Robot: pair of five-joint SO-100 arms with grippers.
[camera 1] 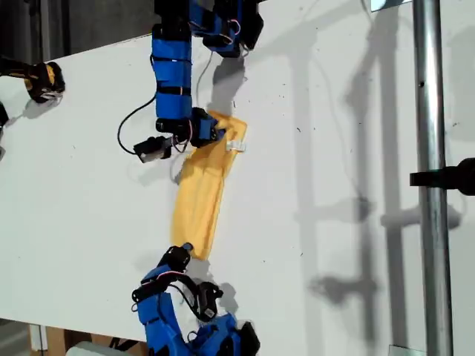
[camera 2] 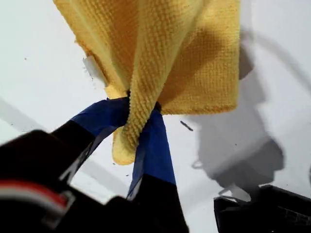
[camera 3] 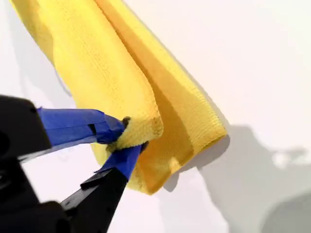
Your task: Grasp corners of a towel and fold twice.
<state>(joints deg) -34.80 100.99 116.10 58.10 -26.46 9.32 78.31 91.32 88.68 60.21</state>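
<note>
My first pincer [camera 2: 141,114] clenches the towel [camera 1: 202,189] near its white tag [camera 1: 235,145]; my second pincer [camera 3: 127,136] clenches the opposite end, stretching it above the desk [camera 1: 334,222].

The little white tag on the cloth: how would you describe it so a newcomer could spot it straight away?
On the white table, a yellow towel is stretched between two blue arms. Follow it to the end toward the exterior view's top, held by my first gripper; the tag sticks out from the edge there, the only white scrap on the yellow cloth.
</note>
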